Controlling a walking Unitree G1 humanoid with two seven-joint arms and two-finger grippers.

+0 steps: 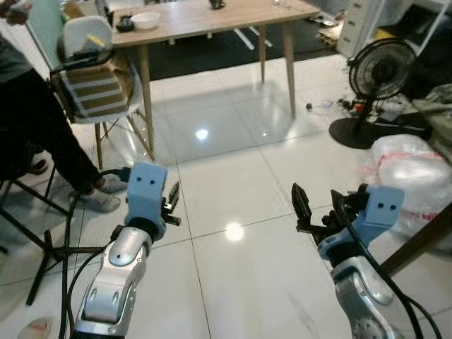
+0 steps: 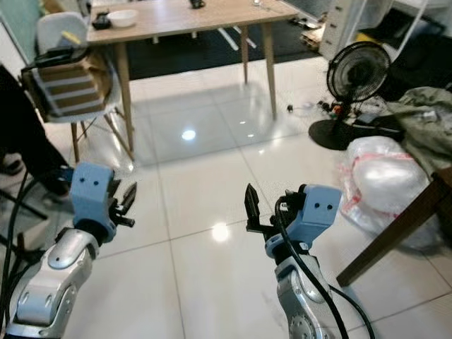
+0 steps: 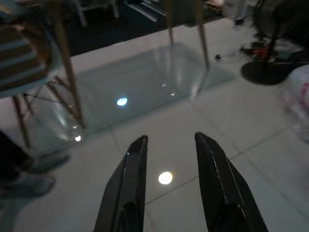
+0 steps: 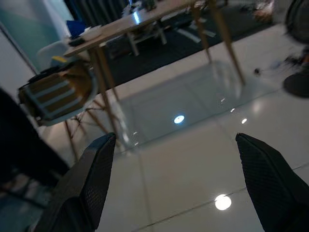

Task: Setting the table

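Above the tiled floor (image 1: 233, 141), left claw (image 3: 169, 186) and right claw (image 4: 176, 181) hang spread apart, empty.

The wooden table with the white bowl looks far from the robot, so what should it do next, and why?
Probably walk forward toward the light wooden table. Open white floor tiles separate it from the robot, and the left gripper and right gripper are both open, holding nothing, far short of the white bowl.

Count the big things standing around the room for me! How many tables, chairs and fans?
Wooden table: 1
White chair beside it: 1
Black fan on the floor: 1
Total: 3
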